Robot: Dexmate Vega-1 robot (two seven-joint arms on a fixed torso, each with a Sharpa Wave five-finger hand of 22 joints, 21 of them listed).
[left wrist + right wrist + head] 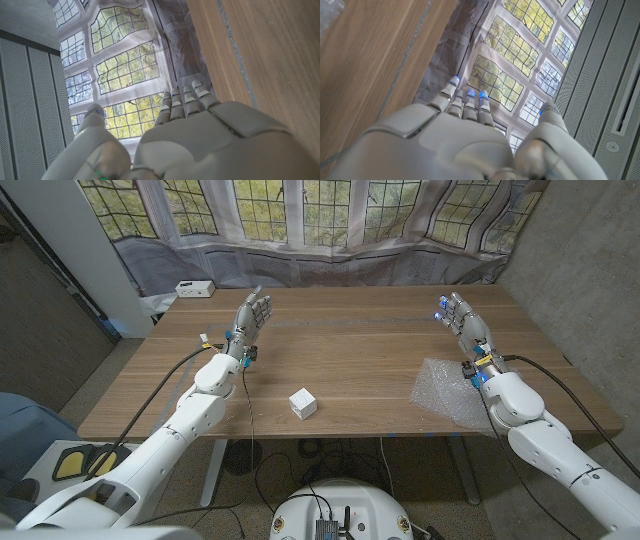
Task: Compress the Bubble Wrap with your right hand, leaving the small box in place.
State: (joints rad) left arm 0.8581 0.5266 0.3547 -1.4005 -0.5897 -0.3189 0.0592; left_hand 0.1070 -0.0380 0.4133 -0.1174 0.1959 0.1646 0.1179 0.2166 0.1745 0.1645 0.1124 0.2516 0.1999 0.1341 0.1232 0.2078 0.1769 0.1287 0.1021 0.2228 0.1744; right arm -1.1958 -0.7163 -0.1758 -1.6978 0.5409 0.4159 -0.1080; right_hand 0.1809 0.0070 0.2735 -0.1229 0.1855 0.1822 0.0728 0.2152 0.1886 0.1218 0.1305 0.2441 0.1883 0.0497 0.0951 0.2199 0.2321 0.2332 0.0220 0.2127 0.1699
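Wooden table (360, 350), window backdrop (330, 210) | bubble wrap (447, 390) beside right robot hand (462, 320) | both robot hands released, holding nothing

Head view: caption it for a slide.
Both hands open, left hand and right hand raised; bubble wrap and small box untouched.

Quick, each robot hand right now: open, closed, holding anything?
Left robot hand: open, holding nothing.
Right robot hand: open, holding nothing, beyond the bubble wrap.
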